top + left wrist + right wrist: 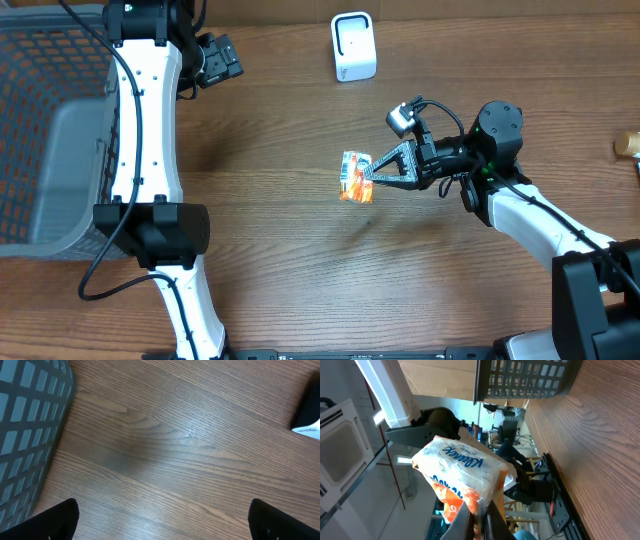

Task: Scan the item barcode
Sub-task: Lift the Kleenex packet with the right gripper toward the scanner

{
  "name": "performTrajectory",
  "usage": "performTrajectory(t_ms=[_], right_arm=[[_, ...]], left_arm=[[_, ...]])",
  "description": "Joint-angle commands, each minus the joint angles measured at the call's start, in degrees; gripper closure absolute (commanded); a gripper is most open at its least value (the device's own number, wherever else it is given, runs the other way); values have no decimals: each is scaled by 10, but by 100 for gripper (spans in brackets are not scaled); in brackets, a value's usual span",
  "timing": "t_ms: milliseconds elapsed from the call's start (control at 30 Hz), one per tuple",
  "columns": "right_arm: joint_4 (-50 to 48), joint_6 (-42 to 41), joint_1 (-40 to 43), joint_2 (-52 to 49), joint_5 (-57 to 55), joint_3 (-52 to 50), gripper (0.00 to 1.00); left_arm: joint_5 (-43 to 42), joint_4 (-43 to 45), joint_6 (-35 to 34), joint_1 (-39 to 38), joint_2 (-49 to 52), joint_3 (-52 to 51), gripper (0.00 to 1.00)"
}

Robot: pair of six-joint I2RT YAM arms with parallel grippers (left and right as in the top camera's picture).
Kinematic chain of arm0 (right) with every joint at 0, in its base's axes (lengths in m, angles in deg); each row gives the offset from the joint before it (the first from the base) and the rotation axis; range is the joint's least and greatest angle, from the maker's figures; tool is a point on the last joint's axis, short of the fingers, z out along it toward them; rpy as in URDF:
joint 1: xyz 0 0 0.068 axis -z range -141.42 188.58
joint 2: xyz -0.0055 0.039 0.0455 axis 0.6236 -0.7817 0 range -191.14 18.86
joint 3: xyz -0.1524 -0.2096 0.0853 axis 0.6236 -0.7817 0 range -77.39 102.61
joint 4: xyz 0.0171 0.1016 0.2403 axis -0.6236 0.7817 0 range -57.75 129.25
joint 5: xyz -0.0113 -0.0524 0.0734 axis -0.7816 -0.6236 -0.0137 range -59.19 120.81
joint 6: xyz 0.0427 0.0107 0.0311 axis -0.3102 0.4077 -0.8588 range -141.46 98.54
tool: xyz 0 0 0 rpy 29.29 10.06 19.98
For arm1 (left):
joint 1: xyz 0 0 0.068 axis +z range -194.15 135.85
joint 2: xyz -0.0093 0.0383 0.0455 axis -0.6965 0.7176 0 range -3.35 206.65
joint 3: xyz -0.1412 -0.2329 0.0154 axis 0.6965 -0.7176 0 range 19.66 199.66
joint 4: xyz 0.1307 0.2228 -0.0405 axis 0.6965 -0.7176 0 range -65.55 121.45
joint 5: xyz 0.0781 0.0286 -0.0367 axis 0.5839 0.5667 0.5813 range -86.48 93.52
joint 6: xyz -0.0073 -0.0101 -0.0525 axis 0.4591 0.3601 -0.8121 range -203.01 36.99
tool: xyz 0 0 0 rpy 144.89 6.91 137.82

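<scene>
One tissue pack [355, 178] is clamped in the right pincer [369, 177] mid-frame, left pincer [221, 58] gaping at upper left, so I'd guess next up is swinging it in front of the white scanner [354, 45] top-center.

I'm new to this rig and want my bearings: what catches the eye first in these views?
The orange-and-white Kleenex tissue pack stands out, pinched in the right gripper over the middle of the wooden table. Beyond it, near the table's far edge, stands a small white scanner. A grey mesh basket fills the left side, with the left gripper open near it, holding nothing.
</scene>
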Motion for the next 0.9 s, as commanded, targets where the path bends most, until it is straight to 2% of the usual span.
performTrajectory(t_ms=[0, 267, 433, 633, 867], right_arm=[[-2, -2, 3, 3, 19, 14, 96], [-15, 107, 8, 3, 19, 14, 96], [-2, 104, 65, 3, 8, 14, 96], [66, 105, 135, 2, -77, 13, 96], [59, 136, 147, 1, -125, 14, 96]], left_arm=[[-3, 0, 6, 2, -1, -1, 0], [-3, 0, 6, 2, -1, -1, 0], [-3, 0, 6, 2, -1, -1, 0], [-3, 0, 6, 2, -1, -1, 0], [-3, 0, 6, 2, -1, -1, 0]])
